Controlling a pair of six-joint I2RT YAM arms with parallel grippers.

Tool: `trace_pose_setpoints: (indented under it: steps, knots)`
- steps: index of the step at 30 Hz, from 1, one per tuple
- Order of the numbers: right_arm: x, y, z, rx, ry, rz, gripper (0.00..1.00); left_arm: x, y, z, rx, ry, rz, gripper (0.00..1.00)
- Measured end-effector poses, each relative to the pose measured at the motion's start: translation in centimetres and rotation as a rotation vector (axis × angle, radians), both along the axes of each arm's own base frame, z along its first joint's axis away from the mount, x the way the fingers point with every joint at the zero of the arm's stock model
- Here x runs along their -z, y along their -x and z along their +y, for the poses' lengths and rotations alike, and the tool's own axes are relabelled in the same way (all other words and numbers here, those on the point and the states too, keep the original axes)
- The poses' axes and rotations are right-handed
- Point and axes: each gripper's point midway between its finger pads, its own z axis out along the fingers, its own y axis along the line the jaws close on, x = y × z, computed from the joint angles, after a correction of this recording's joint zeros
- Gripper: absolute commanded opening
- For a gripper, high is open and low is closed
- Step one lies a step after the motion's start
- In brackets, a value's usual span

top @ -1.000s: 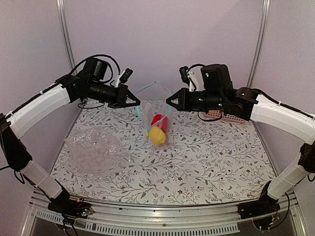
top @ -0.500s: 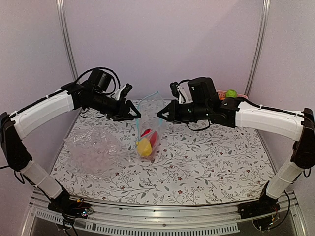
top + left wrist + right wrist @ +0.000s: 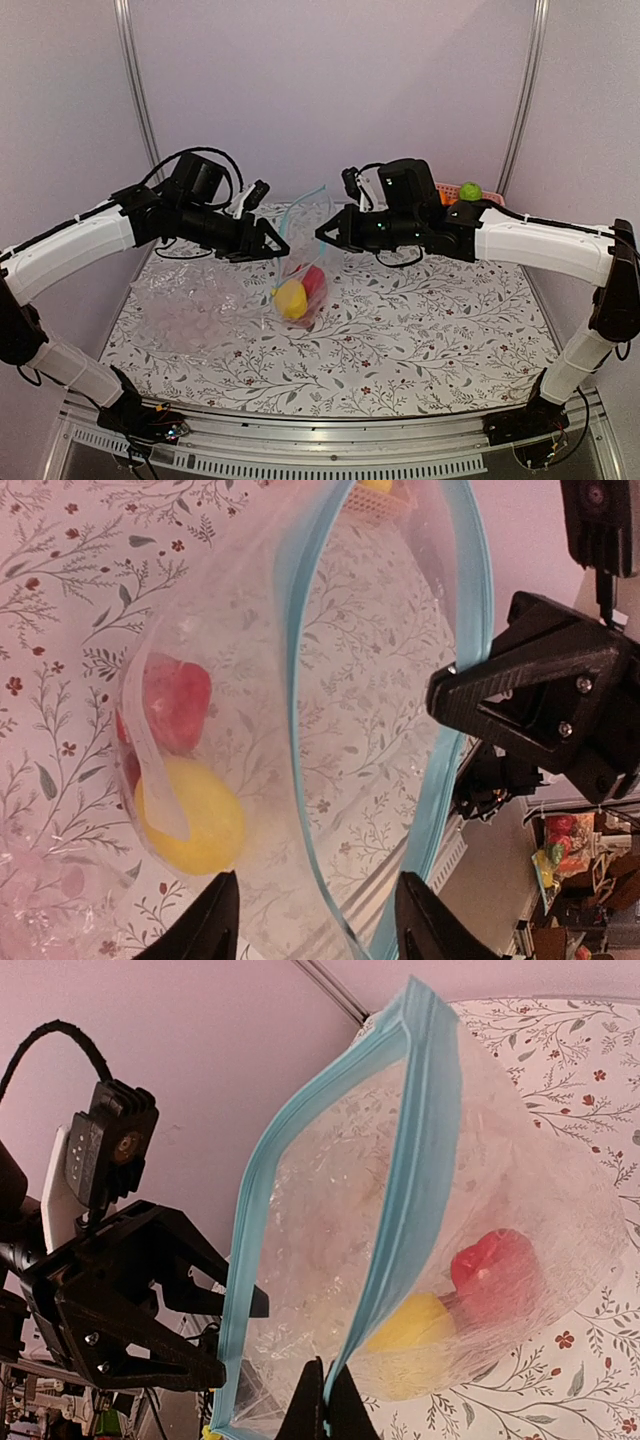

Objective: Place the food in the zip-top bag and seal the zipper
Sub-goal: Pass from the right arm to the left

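Step in hand, by my judgement: sealing. Above the floral-print tabletop (image 3: 430, 335) the zip-top bag (image 3: 300, 250) hangs between my 2 arms; I cannot tell whether its lower end touches the surface. Both food items are inside, so loading looks complete.

My right tool (image 3: 322, 1385) is clamped narrow on 1 end of the zipper (image 3: 392, 1190). My left tool (image 3: 318, 890) stands apart, holding nothing, with the bag's mouth edge between its fingers.

Next move calls for gripping the opposite end, drawing the 2 bowed tracks straight, then pressing them together.

Bag: thin, clear, crinkly film. Zipper: smooth blue-teal band. Yellow food piece (image 3: 195, 815): rounded, matte. Red food piece (image 3: 172, 702): rounded.
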Motion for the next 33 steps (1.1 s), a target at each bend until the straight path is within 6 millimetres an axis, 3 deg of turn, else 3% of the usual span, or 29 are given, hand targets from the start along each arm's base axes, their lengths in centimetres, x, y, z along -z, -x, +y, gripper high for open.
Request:
trace_pose_setpoints:
  steps: [10,13,16,18,22,24,29,33]
  knots:
    - [-0.1,0.1,0.1,-0.002,-0.003,-0.003,0.0,0.7,-0.9,-0.2,-0.039,-0.02,-0.006,0.06]
    - [0.0,0.0,0.1,0.001,0.0,-0.003,0.0,0.7,-1.0,-0.1,-0.048,-0.025,-0.01,0.0]
    - [0.5,0.0,0.0,0.006,0.006,-0.001,0.04,0.7,-1.1,-0.1,-0.049,-0.029,-0.015,0.0]
    - [1.0,-0.1,-0.3,0.015,0.02,-0.002,0.14,0.5,-1.1,-0.1,-0.044,-0.029,-0.023,0.0]
    - [1.8,-0.1,-1.3,0.042,0.07,-0.012,0.63,-0.5,-1.4,-0.3,-0.028,-0.026,-0.065,0.0]
    - [1.6,0.0,-2.3,0.064,0.096,-0.022,0.77,-1.3,-1.6,-0.5,-0.016,-0.024,-0.09,0.0]
    - [-1.6,0.0,-6.2,0.161,0.157,-0.12,0.94,-2.5,-2.3,-1.5,0.03,-0.004,-0.127,0.0]
    - [-5.4,0.4,-10.8,0.268,0.197,-0.229,0.99,-2.1,-2.9,-2.0,0.062,-0.002,-0.124,0.0]
